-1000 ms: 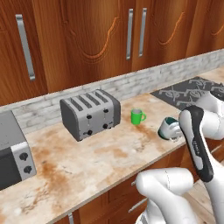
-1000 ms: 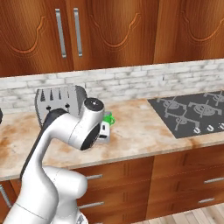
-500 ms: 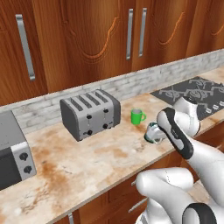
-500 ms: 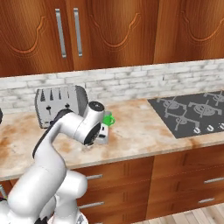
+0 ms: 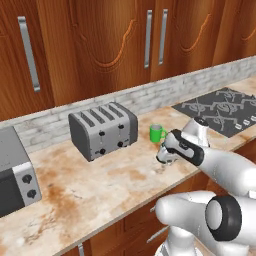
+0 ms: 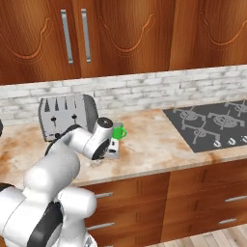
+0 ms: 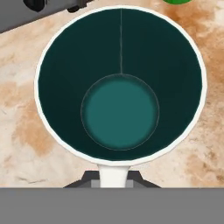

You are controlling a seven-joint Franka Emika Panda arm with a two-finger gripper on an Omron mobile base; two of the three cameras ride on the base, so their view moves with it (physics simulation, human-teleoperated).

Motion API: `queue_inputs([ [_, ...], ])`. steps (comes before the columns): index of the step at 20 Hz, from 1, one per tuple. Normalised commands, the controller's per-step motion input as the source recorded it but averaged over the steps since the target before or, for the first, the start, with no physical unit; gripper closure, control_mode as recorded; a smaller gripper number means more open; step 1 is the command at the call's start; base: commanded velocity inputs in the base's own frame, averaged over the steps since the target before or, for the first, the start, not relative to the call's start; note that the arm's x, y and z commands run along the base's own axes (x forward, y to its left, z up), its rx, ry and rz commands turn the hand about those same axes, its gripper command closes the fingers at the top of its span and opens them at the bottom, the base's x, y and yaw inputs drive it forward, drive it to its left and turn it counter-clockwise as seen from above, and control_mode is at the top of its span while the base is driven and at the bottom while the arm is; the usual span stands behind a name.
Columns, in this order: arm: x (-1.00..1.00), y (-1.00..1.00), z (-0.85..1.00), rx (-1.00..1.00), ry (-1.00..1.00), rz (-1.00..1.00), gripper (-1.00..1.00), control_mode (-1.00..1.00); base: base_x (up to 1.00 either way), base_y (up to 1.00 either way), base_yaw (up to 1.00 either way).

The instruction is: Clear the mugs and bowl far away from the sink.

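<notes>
Grey metal toaster stands at the left on the marbled tabletop; the green mug sits right of it; just in front, the gripper pinches the teal-lined mug by its handle, low over the tabletop.

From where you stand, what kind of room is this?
A home kitchen, most likely: a toaster stands on a stone-patterned counter, a cooktop is set into it, and wooden cabinets hang above.

Arm bent low and forward, gripper apparently clamped shut, pointing down
</notes>
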Motion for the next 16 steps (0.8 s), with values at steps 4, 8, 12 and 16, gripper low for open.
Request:
queue_inputs([
  [4, 0.51, 0.10, -0.06, -0.09, 0.00, -0.02, 1.00, -1.00, 0.00, 0.00, 0.00],
  [8, 0.39, 0.13, -0.10, -0.08, 0.00, -0.04, 1.00, -1.00, 0.00, 0.00, 0.00],
  [12, 0.22, 0.08, -0.11, -0.01, 0.00, -0.05, 1.00, -1.00, 0.00, 0.00, 0.00],
  [16, 0.12, 0.02, -0.22, 0.00, 0.00, -0.04, 1.00, -1.00, 0.00, 0.00, 0.00],
])
